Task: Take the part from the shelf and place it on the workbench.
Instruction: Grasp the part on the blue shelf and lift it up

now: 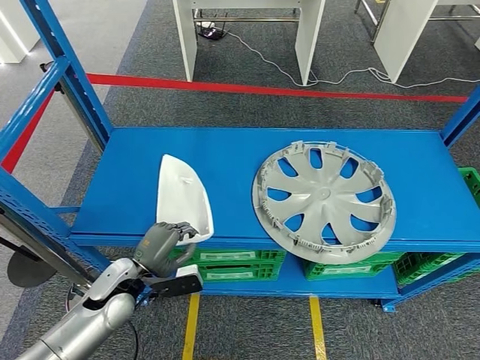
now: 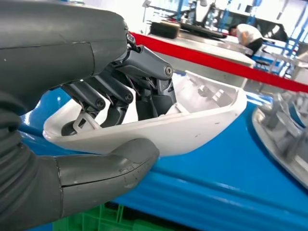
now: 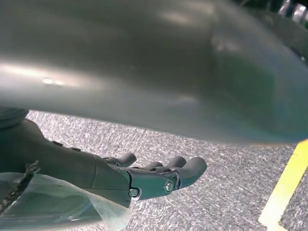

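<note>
Two parts lying on blue metal shelf: white curved plastic shell at near edge, gripped by left robot hand, fingers inside, thumb beneath; silver plastic wheel cover alongside. Right robot hand empty, fingers extended above grey carpet.
</note>
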Robot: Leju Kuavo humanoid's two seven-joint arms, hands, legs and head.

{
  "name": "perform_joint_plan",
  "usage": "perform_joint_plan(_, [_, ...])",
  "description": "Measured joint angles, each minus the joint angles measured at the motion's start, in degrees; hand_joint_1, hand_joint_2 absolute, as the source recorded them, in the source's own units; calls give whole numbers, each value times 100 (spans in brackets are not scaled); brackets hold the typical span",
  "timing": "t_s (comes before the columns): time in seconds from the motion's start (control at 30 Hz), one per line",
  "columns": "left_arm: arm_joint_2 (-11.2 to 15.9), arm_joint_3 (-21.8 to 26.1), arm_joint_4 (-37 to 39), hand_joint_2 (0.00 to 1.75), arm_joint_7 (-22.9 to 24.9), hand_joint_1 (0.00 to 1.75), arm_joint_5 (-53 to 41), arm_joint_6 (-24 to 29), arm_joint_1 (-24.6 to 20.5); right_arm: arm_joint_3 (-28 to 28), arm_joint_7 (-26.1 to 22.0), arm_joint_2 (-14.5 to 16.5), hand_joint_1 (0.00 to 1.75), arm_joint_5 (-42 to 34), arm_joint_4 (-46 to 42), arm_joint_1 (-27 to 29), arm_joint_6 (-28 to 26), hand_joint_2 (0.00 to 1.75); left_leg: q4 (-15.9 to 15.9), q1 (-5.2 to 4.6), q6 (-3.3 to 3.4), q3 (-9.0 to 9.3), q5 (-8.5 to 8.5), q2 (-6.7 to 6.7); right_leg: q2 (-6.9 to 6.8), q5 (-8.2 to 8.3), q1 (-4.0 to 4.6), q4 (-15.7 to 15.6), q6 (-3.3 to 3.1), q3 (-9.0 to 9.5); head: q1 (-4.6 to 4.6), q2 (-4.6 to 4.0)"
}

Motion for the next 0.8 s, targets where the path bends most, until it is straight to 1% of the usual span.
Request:
perform_joint_plan(0.13, [-17, 125, -95, 175, -10, 175, 138, 228, 1, 0, -70, 0, 0, -110, 15, 0, -6, 0, 0, 0, 0, 0, 0, 0, 0, 0, 0, 0, 0, 0, 1, 0])
perform_joint_plan(0.23, [6, 248, -350, 175, 10, 175, 47, 521, 3, 2, -139, 0, 0, -187, 23, 3, -8, 0, 0, 0, 0, -1, 0, 0, 0, 0, 0, 1, 0, -1, 0, 0])
perform_joint_plan(0.43, [203, 489, -1128, 175, 61, 175, -454, 1102, -47, 0, -273, 4, 0, -227, 94, -6, 184, 0, 0, 0, 0, -2, 0, 0, 0, 0, 0, 1, 0, -1, 0, 0])
perform_joint_plan(0.6, [366, 612, -1626, 175, 111, 175, -600, 1176, -78, -1, -327, 7, 0, -231, 135, -12, 249, 0, 0, 0, 0, -2, 0, 0, 0, 0, 0, 1, 0, -1, -1, 0])
perform_joint_plan(0.8, [450, 645, -1862, 175, 127, 175, -644, 1191, -75, -1, -321, 7, 0, -233, 135, -13, 211, 0, 0, 0, 0, -1, 0, 0, 0, 0, 0, 1, 0, 0, 0, 0])
